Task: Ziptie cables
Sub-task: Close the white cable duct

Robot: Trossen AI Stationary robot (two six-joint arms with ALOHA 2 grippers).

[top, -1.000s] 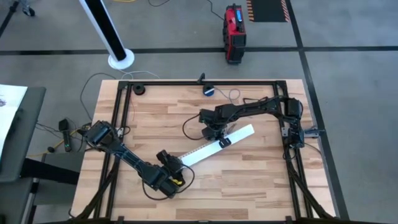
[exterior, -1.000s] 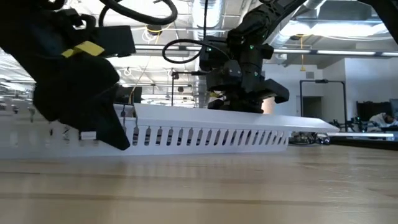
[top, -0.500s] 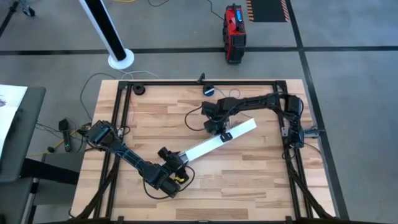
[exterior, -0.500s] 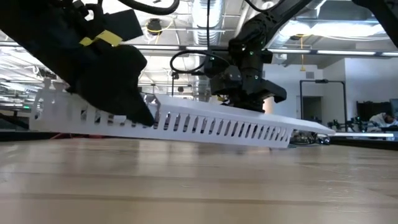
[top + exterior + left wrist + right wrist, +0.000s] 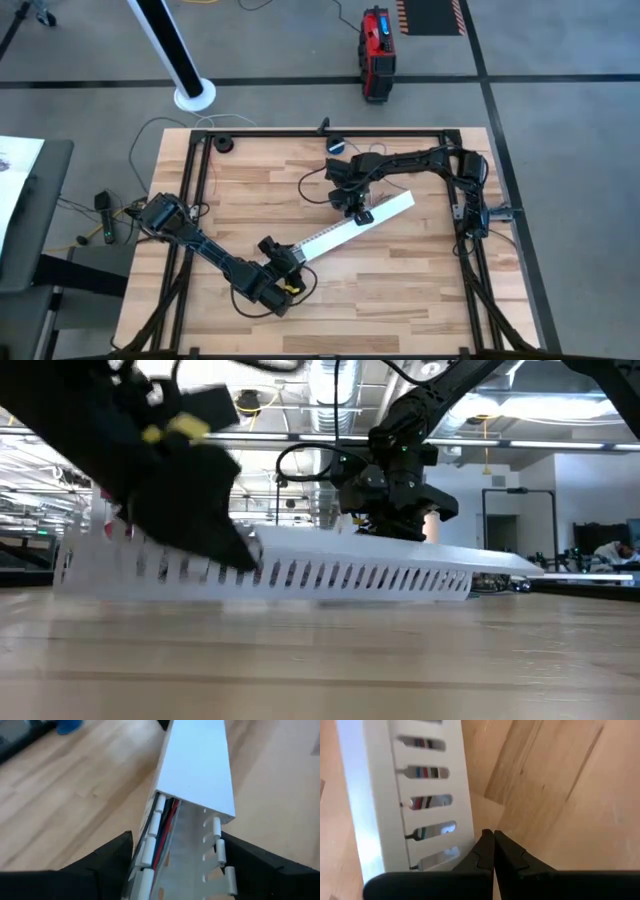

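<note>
A long white slotted duct (image 5: 345,228) with a plain cover lies slantwise on the wooden table (image 5: 240,190). The cables (image 5: 169,810), red and dark wires, run inside it and show through its side slots (image 5: 427,772). My left gripper (image 5: 283,262) is shut on the duct's near-left end. My right gripper (image 5: 362,212) is shut and hangs over the duct's far-right part. In the right wrist view its tips (image 5: 493,836) stand beside the slotted wall. My left gripper pinches the duct's uncovered near-left end between its two fingers, one finger (image 5: 117,855) on each slotted side wall (image 5: 146,851). The fingers slant down, along the duct, coming from the table's near-left. That end is low over the table. My right gripper's shut tips stand at the foot of the duct's side wall (image 5: 462,842); whether they touch it, I cannot tell.
A small round blue-black device (image 5: 336,146) with a pale cord sits at the far edge. A dark cable loop (image 5: 305,192) hangs by the right arm. The black frame (image 5: 300,131) runs round the table.
My left gripper raised the duct's near-left end off the table, tilting the duct, then brought it back down to about level. The whole duct has shifted a little toward the table's far-right. My right gripper went with it toward the far-right and stayed shut.
</note>
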